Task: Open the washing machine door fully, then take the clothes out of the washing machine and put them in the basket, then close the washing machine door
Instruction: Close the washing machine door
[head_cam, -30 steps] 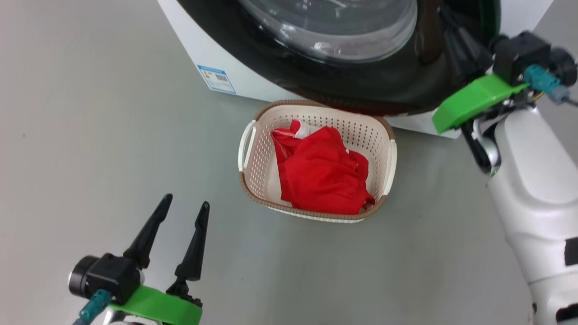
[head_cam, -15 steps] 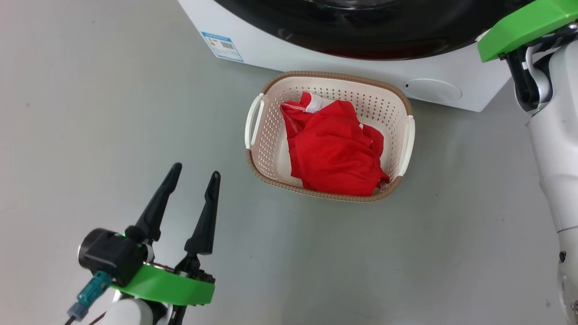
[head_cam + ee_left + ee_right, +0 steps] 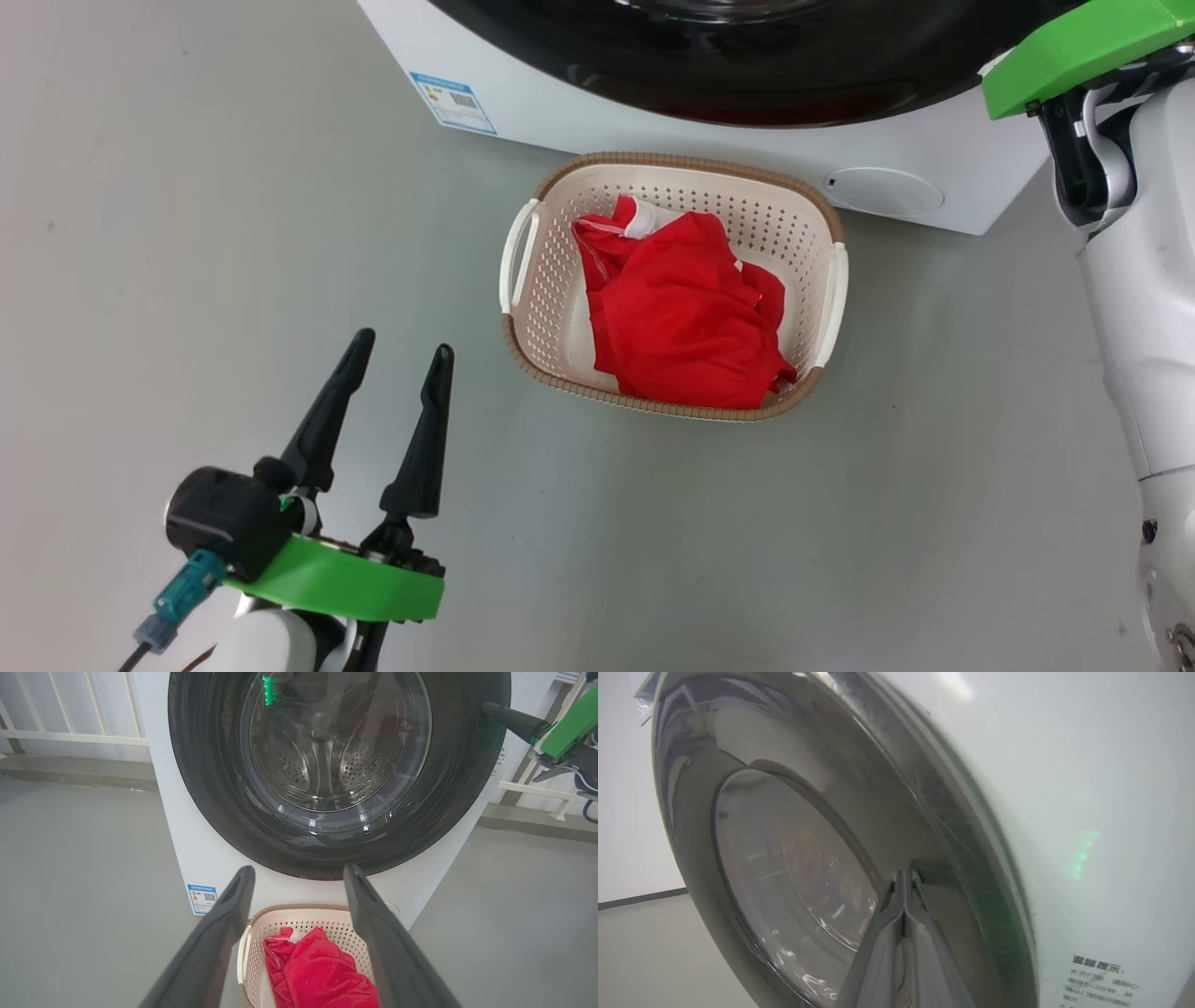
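Right gripper [image 3: 903, 873]: my two fingers are pressed together with nothing between them, tips at the glossy black rim of the washing machine door [image 3: 210, 788]; contact I can't confirm.

Left gripper [image 3: 403, 343]: two fingers spread wide, empty, hanging over bare grey floor [image 3: 187, 233], well apart from the basket [image 3: 672, 164].

One door, looks flush to the front of the washing machine [image 3: 607, 126].

One basket on the floor just before the machine. One red garment [image 3: 681, 322] bundled inside, white trim showing.

One blue sticker [image 3: 453, 91] and one round flap [image 3: 882, 191] on the lower panel.
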